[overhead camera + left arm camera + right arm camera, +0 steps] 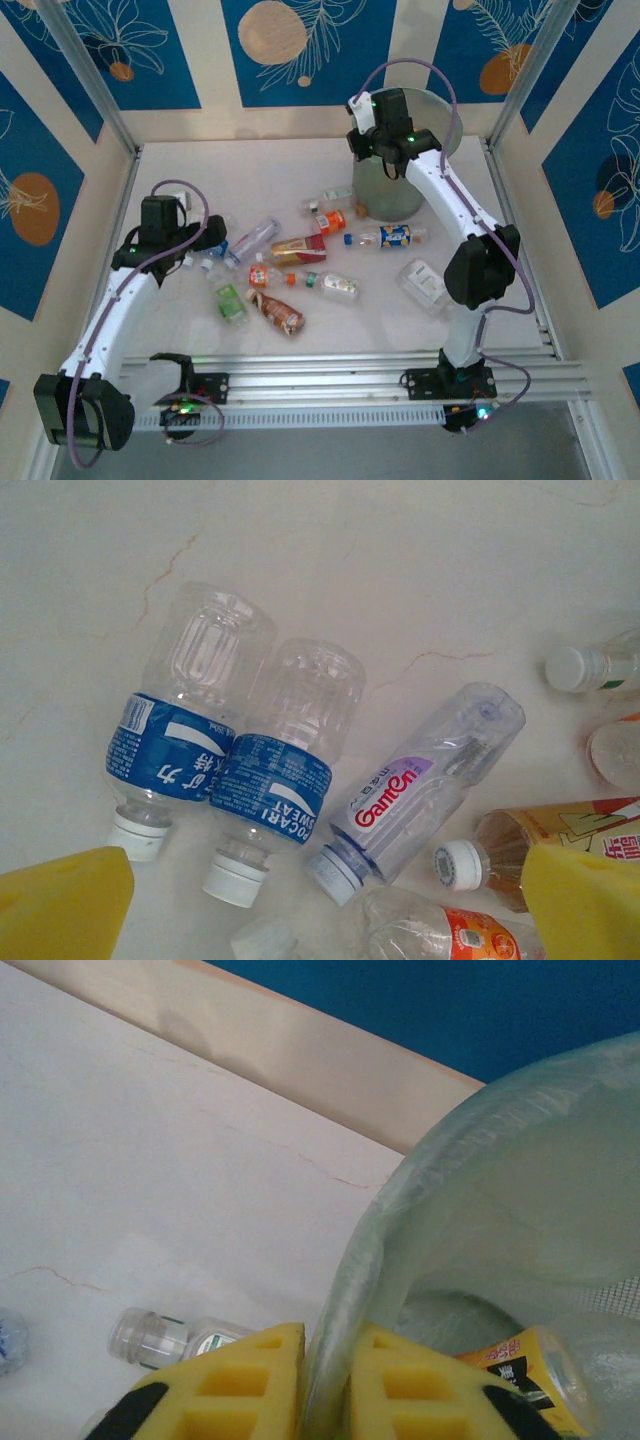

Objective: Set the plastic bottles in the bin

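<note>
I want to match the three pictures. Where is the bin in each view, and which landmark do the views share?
Top external: the bin stands right of centre, at the far side of the table.
Right wrist: the bin takes the right half; its rim curves up from bottom centre.
Left wrist: this camera looks down at lying bottles.
Shared landmark: the white table, with thin brown veins in both wrist views.

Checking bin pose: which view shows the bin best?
Top external: the bin shows rim to base, right arm crossing its rim. Right wrist catches a close stretch of rim and a bottle inside.
</note>
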`<state>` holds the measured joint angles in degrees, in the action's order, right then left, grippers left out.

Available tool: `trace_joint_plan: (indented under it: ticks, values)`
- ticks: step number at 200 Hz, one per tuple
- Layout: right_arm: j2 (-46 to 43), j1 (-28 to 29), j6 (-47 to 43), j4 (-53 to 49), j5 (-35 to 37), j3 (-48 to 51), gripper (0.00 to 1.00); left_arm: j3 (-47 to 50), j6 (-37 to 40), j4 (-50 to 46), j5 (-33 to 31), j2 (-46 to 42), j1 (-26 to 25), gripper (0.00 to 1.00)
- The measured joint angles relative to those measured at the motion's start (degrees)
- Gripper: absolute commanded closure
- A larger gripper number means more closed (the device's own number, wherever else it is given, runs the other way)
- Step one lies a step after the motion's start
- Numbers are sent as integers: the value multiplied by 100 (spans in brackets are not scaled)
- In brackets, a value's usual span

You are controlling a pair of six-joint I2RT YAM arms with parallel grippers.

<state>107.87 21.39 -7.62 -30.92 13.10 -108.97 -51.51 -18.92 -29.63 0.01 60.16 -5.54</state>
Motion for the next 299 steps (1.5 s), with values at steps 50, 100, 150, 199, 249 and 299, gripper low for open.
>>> trace_joint_plan:
  ticks: [50,100,150,199,249,299]
  values:
    - [4,-4,26,26,286,-33,18,-92,-52,-13,-46,83,0,1]
    - [4,-39,214,-129,544,-398,1,-507,-37,-278,-356,310,0,0]
    - [-52,-39,835,-726,857,-1185,1,-1027,160,-555,-675,1128,59,1]
    - [-767,0,1554,-1204,1056,-807,1,-1307,507,-789,-710,2188,378,7]
    - [-1832,402,1923,-1193,1355,286,1,-1580,844,-896,-656,2944,592,15]
    - [-2039,647,2149,-1154,1670,780,1,-1996,901,-813,-494,3412,933,17]
